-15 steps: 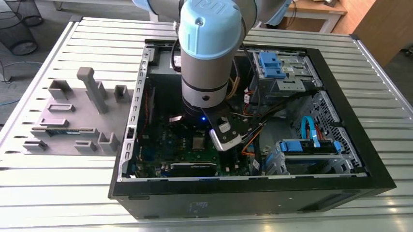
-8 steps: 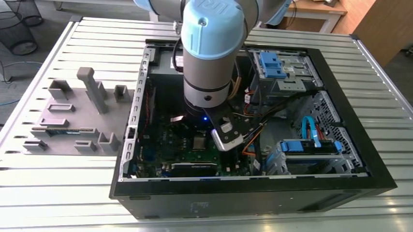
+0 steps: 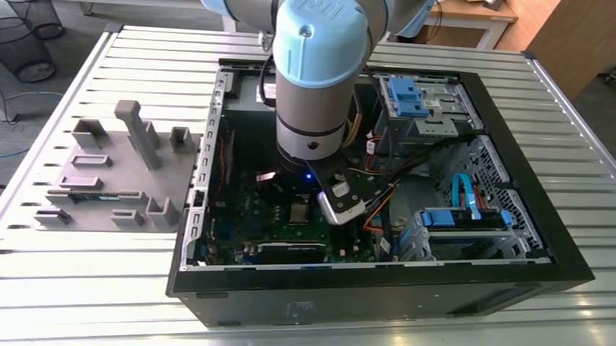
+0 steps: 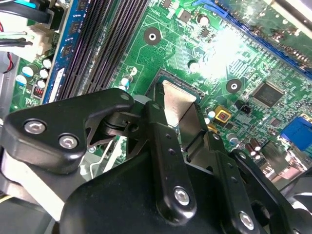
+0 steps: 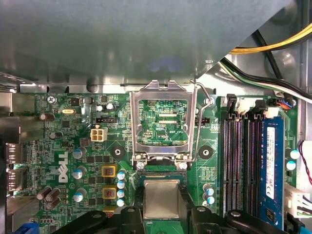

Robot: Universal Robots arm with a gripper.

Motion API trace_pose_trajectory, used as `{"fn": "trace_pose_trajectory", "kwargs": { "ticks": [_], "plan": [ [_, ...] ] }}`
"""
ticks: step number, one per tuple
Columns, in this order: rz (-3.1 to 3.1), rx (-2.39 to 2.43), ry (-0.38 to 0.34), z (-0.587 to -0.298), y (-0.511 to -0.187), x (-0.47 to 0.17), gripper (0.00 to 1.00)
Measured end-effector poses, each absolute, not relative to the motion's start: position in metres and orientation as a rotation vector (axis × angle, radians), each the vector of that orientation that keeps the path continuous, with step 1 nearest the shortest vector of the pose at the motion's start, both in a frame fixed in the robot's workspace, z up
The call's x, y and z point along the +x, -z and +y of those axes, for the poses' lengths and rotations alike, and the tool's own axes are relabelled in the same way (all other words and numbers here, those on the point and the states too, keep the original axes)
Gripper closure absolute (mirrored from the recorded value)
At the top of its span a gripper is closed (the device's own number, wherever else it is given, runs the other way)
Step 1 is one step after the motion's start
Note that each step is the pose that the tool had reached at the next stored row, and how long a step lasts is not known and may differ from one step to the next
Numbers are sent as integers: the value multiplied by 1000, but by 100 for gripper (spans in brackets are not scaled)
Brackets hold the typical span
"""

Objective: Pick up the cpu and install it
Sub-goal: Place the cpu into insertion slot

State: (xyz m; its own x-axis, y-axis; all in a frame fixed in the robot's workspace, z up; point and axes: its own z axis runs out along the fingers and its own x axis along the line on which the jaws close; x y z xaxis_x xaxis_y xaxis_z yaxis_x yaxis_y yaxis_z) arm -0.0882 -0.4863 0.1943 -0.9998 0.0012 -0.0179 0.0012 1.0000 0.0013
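Observation:
The cpu, a small silver square chip, lies level within the socket frame on the green motherboard. My gripper is opening around the cpu, one black finger beside each of two opposite edges. In the second wrist view the cpu shines between the fingers of my gripper. The socket's metal load plate stands hinged open just beyond the chip. In the exterior view the arm reaches down into the open computer case.
Black memory slots and a blue memory stick run beside the socket. Yellow and black cables hang near a case corner. Drive cages with blue clips fill the case's right. A grey parts fixture sits left of the case.

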Motion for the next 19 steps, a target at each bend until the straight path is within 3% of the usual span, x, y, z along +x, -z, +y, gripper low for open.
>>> {"fn": "trace_pose_trajectory", "kwargs": {
  "ticks": [13,16,19],
  "plan": [
    [3124,2,-1,-486,-199,-88,60],
    [3124,2,-1,-486,-199,-88,48],
    [3124,2,-1,-486,-199,-88,48]
  ]
}}
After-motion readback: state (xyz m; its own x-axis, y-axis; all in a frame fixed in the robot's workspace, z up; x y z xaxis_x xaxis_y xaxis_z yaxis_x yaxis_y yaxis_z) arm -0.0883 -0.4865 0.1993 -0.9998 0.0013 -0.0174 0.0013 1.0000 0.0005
